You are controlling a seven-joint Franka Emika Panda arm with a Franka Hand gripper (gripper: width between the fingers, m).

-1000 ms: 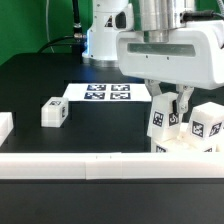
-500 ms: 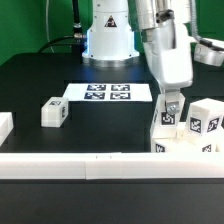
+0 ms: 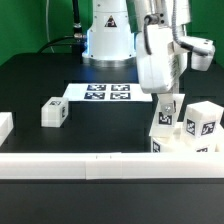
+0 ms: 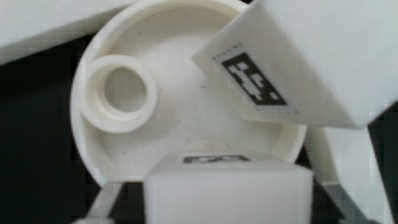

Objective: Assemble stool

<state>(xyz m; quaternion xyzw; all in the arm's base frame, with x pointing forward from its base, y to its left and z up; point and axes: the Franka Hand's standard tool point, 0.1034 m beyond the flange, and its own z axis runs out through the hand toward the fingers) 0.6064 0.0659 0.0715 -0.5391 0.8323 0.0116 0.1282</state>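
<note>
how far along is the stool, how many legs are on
Done: one leg looks to be standing in the seat. In hand: the claw grips a second leg at the seat; whether it is fully in cannot be told. Left: the third leg lies loose on the table, and one socket shows empty.

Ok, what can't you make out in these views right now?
- Claw grip: in the exterior view the tips are hidden behind the leg under it, but the wrist view shows the leg between them. The claw is shut on it.
- Seat: in the exterior view it is mostly hidden by the front bar.
- Where that leg meets the seat: hidden by the bar in the exterior view, and by the leg itself in the wrist view.
</note>
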